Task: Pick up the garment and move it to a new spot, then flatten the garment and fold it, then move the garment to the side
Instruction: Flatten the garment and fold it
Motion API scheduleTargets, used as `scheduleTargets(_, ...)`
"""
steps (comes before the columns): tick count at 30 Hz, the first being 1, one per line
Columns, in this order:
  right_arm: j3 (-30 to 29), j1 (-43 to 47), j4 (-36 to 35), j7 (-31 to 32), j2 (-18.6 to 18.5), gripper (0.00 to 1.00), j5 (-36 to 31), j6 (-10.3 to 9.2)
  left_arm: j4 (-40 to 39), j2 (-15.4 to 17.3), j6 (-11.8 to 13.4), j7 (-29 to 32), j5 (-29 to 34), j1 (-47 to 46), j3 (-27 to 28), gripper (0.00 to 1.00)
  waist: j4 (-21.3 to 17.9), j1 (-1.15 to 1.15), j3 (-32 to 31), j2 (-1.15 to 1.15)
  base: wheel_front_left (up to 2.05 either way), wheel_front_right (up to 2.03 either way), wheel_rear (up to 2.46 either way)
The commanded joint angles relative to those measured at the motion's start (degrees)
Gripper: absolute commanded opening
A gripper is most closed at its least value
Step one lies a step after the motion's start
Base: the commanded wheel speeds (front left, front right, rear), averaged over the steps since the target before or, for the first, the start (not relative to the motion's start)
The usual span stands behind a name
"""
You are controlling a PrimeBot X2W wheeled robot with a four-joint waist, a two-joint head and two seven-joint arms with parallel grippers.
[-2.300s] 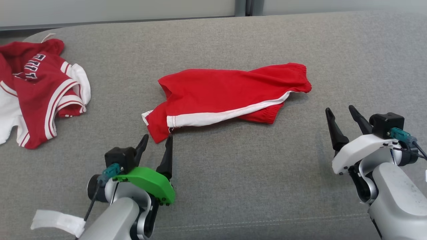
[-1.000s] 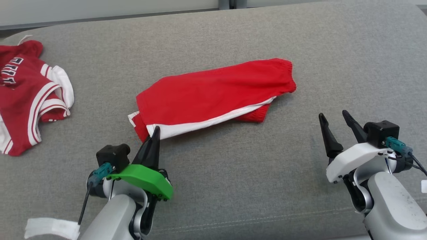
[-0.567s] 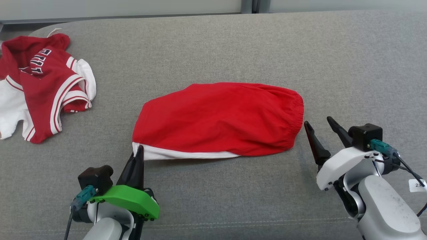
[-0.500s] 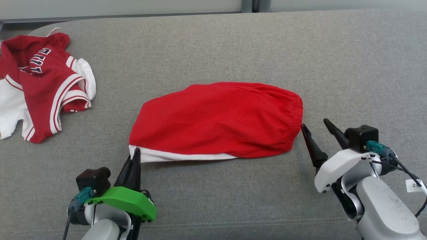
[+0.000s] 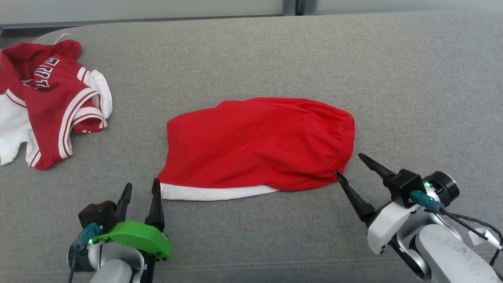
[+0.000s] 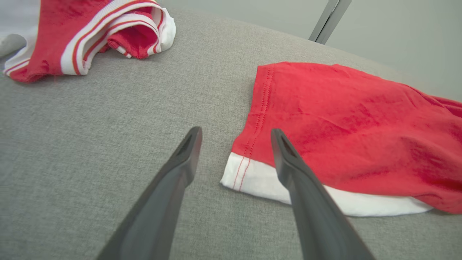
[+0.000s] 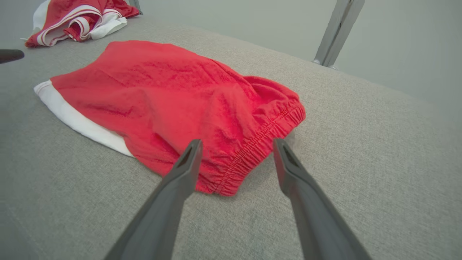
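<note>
— Nearest first?
— Near left: left gripper (image 5: 142,182), jaws spread, pinching nothing. Near right: right gripper (image 5: 348,163), jaws likewise spread and empty.

— And the garment?
— Red shorts (image 5: 259,145), lying about midway across the grey cushion (image 5: 251,243), just beyond both pairs of tips. Long axis left to right. Stitched leg hem (image 6: 261,104) pointing left, elastic waistband (image 7: 267,124) pointing right, white strip (image 5: 212,192) along the near edge.

— Which way from the jaws?
— Straight ahead of each. From the left wrist, white corner lying between the tips. From the right wrist, near waistband corner between that pair, with one finger (image 7: 180,169) overlapping the cloth; touching or just above, hard to tell.

— Nearer arm?
— Neither, by the look of it: one end apiece. Probably calls for pinching both near corners, then drawing them apart along that axis to flatten.

— Farther off?
— Red-and-white jersey (image 5: 51,102), crumpled at far left, well apart from the shorts.
</note>
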Motion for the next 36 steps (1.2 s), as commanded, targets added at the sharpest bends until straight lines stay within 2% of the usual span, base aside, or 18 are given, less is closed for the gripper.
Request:
scheduleTargets(1,1.0,0.9,-0.9,0.0,-0.9,1.00,-0.8,-0.04,-0.4,0.2,0.3,-0.4,0.9,0.7,0.6,1.00,0.5,0.00,-0.2,0.00,0.00,0.00,0.00)
scheduleTargets(7,5.0,-2.0,0.8,1.7,-2.6,1.00,-2.4,-0.04,-4.2,-0.7,0.1,-0.5,3.5,1.6,1.1,1.00,3.2,0.00,-0.1,0.00,0.00,0.00,0.00)
scheduleTargets(13,9.8,-6.8,9.2,1.1,-3.2,1.00,-1.1,-0.04,-9.2,-2.0,0.5,-0.4,6.7,2.5,-0.6,1.00,7.2,0.00,0.4,0.00,0.00,0.00,0.00)
scheduleTargets(14,10.6,-7.3,10.4,0.9,-3.1,0.96,-0.6,-0.04,-9.8,-2.2,0.6,-0.4,6.9,2.7,-0.9,1.00,7.7,0.00,0.4,0.00,0.00,0.00,0.00)
scheduleTargets(15,11.3,-7.8,11.6,0.8,-3.3,0.84,-0.5,-0.04,-10.4,-2.2,0.7,-0.4,7.2,3.0,-1.1,1.00,8.1,0.00,0.5,0.00,0.00,0.00,0.00)
scheduleTargets(17,12.5,-8.9,13.5,0.3,-3.7,0.45,0.2,-0.04,-11.3,-2.2,0.9,-0.4,7.4,3.4,-1.4,1.00,8.9,0.00,0.5,0.00,0.00,0.00,0.00)
scheduleTargets(19,13.8,-9.8,14.9,-0.3,-3.8,0.28,0.7,-0.04,-12.2,-2.2,1.2,-0.4,7.4,3.8,-1.4,1.00,9.3,0.00,0.4,0.00,0.00,0.00,0.00)
scheduleTargets(20,14.5,-10.2,15.3,-0.4,-3.8,0.09,1.2,-0.04,-12.4,-2.1,1.3,-0.4,7.4,4.0,-1.4,1.00,9.5,0.00,0.4,0.00,0.00,0.00,0.00)
scheduleTargets(21,15.1,-10.6,15.6,-0.7,-3.9,0.00,1.9,-0.04,-12.6,-2.0,1.3,-0.4,7.4,4.2,-1.4,1.00,9.6,0.00,0.4,0.00,0.00,0.00,0.00)
scheduleTargets(25,16.6,-12.2,15.3,-0.5,-4.8,0.00,4.5,-0.04,-13.0,-1.9,1.6,-0.4,7.2,4.7,-1.3,1.00,9.7,0.00,0.3,0.00,0.00,0.00,0.00)
scheduleTargets(36,22.0,-21.4,10.1,5.4,-11.4,0.00,12.7,-0.04,-13.4,-3.4,1.0,-0.4,7.1,4.1,-1.5,1.00,11.2,0.00,1.4,0.00,0.00,0.00,0.00)
